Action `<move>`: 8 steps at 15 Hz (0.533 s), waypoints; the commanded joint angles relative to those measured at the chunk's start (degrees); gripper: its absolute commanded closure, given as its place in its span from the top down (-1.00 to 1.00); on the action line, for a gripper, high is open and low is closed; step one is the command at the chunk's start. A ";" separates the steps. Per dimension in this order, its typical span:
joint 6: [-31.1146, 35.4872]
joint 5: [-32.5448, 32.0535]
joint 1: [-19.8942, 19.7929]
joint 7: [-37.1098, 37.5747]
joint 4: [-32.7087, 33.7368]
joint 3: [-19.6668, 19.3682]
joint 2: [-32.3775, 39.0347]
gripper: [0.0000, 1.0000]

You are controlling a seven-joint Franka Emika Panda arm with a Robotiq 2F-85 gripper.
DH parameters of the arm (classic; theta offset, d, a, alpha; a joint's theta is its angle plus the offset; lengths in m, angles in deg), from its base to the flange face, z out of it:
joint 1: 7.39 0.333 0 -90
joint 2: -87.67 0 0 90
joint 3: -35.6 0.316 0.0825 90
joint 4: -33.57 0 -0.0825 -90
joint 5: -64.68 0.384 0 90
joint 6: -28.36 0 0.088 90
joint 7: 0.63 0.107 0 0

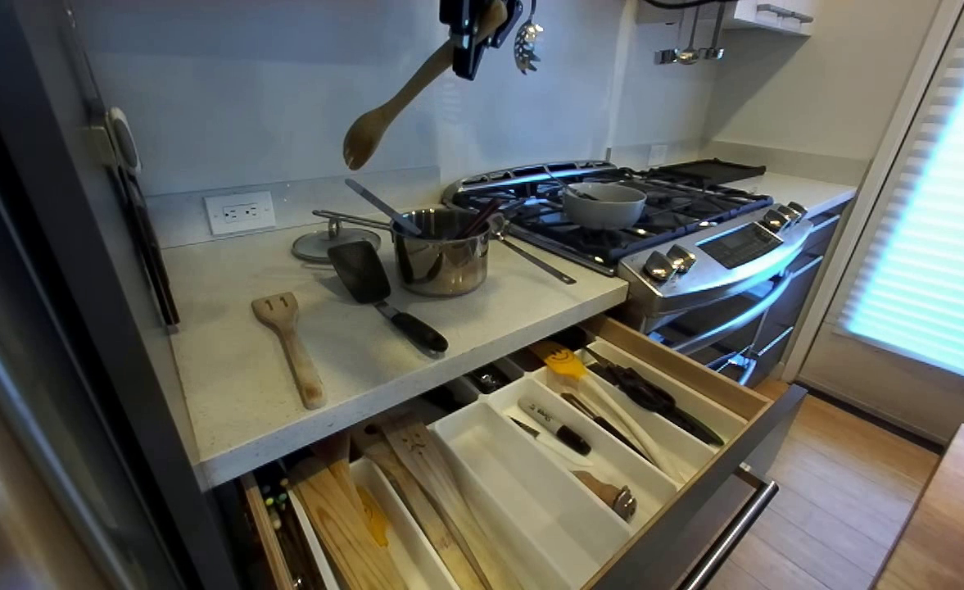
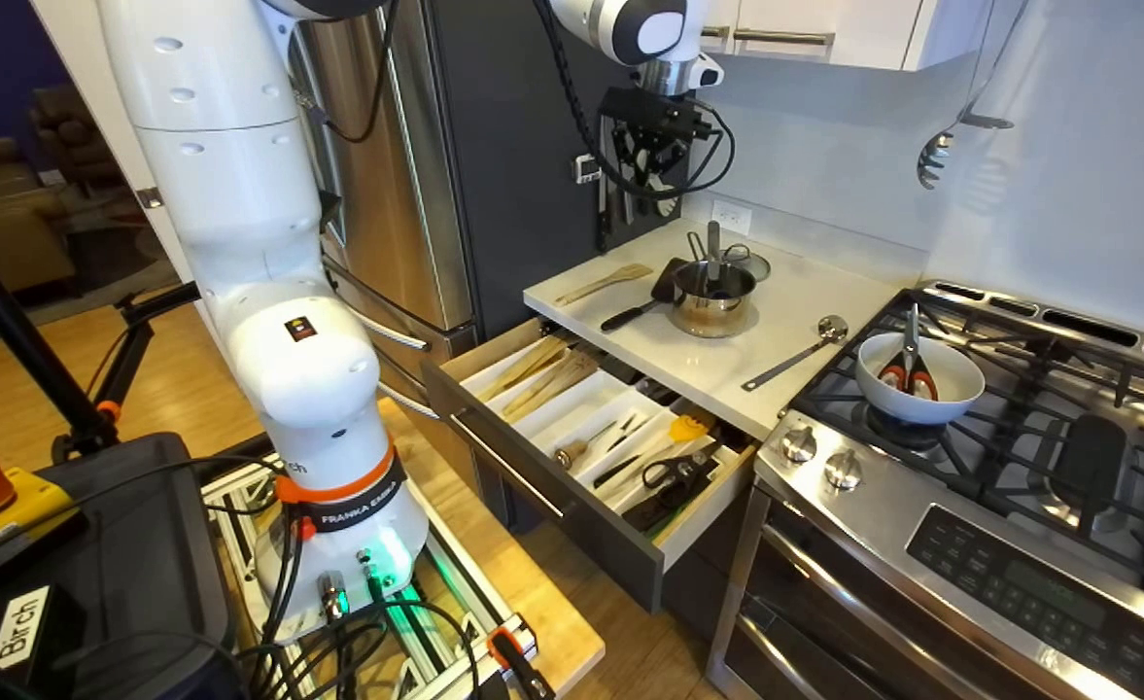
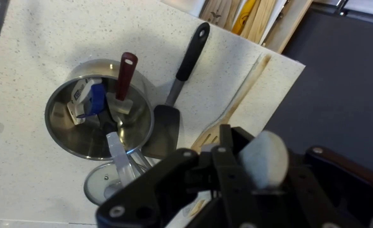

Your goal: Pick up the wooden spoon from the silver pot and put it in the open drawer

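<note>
Target drawer (image 1: 719,475) is pulled out, lower part of the frame in an exterior view, so no opening left to do. On the counter (image 1: 350,348), near the centre of that frame, stands the pot (image 1: 441,266). My claw (image 1: 470,51) is up at the top edge, clamped on the spoon (image 1: 414,85), toward the upper end of its handle as far as I can tell. Spoon hangs slanted, oval end down and to the left, apart from the pot. So: grasp done, out of pot done. Left, I judge: carry over to the drawer, lower, let go, back off. Call it roughly halfway. Long spoon could catch the drawer's edges. Red handle (image 3: 126,76), upper left of the wrist view, sits in the pot; not my target.
</note>
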State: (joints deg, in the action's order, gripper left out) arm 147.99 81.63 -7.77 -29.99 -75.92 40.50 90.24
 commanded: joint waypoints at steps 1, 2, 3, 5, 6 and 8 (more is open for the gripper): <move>0.86 4.92 0.34 -3.62 -8.68 -1.33 -7.95 -0.96; 0.12 6.11 0.54 -4.34 -10.08 -1.79 -9.50 -0.96; -0.60 6.79 0.82 -4.67 -11.59 -2.25 -10.99 -0.96; -4.76 7.66 1.60 -5.34 -14.31 -3.05 -13.27 -0.96; -7.76 8.40 2.07 -5.91 -15.79 -3.46 -14.22 -0.96; -12.92 8.49 2.83 -5.73 -18.44 -3.92 -14.95 -0.96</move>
State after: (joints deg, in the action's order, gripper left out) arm 140.02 88.31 -6.64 -34.43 -88.74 38.14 78.47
